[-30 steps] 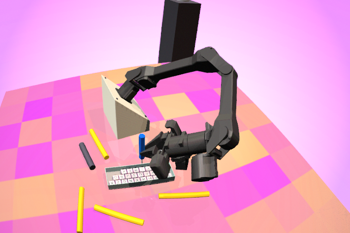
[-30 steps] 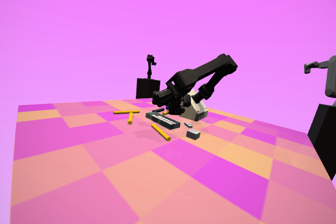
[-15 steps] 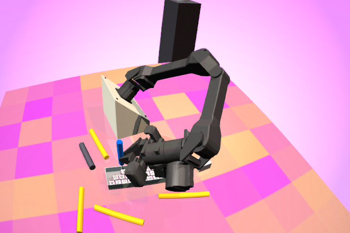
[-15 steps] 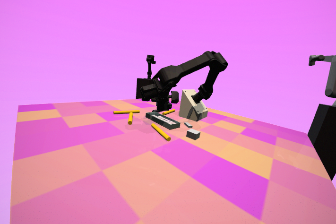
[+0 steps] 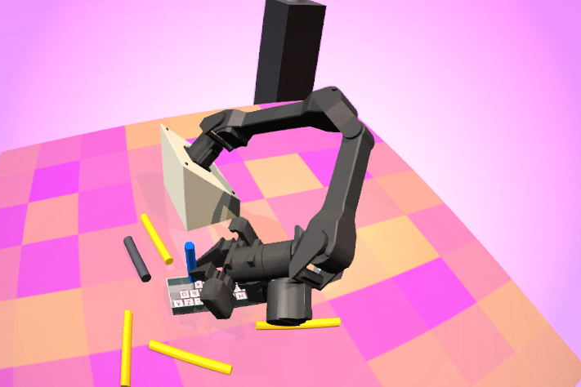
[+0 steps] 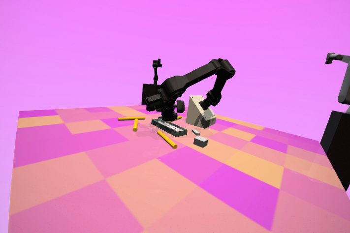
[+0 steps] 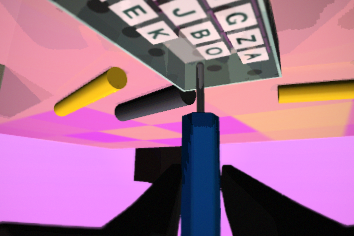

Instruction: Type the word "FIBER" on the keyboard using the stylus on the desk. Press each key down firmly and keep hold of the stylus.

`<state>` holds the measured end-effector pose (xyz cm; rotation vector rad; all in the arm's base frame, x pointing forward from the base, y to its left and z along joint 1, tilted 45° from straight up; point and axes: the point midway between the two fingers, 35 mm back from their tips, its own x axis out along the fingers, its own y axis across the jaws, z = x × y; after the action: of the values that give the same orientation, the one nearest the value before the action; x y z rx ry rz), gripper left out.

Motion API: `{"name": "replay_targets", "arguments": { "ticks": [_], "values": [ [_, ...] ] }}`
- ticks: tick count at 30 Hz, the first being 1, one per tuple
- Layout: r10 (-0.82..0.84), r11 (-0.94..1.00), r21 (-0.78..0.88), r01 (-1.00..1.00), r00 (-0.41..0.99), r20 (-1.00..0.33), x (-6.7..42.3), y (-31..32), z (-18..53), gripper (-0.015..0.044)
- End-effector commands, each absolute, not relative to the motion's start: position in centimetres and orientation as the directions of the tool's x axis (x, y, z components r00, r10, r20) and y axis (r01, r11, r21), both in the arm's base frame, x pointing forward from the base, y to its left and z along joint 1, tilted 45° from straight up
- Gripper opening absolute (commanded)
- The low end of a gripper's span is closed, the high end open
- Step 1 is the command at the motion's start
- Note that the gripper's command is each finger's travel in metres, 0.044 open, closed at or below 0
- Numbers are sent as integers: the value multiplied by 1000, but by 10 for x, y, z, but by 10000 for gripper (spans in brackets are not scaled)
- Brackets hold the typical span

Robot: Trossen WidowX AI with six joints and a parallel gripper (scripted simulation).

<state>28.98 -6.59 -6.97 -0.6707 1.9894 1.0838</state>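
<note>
My gripper (image 5: 198, 272) (image 7: 200, 173) is shut on the blue stylus (image 5: 189, 256) (image 7: 200, 142) and holds it upright over the back left part of the keyboard (image 5: 180, 304) (image 6: 170, 128) (image 7: 154, 52). In the wrist view the stylus's thin dark tip (image 7: 200, 82) reaches the keyboard's outer row beside the key marked O (image 7: 215, 50), close to the rim. I cannot tell which key it touches. In the exterior view the arm hides the stylus.
A dark grey rod (image 5: 136, 258) (image 7: 151, 103) and yellow rods (image 5: 156, 237) (image 5: 126, 347) (image 5: 189, 357) (image 5: 298, 323) lie around the keyboard. A beige wedge block (image 5: 194, 191) (image 6: 200, 115) stands behind it. Two grey blocks (image 6: 200, 141) (image 6: 195, 131) lie nearby. A black tower (image 5: 291, 50) stands at the back.
</note>
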Motion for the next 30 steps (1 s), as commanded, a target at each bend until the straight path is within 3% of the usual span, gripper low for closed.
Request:
{"name": "replay_targets", "arguments": {
  "ticks": [1,3,30],
  "values": [
    [-83,510,459,-727,-573,-815,290,-67,-72,53],
    [-83,510,459,-727,-573,-815,291,-67,-72,81],
    [-82,509,460,-727,-573,-815,291,-58,-81,81]
  ]
}}
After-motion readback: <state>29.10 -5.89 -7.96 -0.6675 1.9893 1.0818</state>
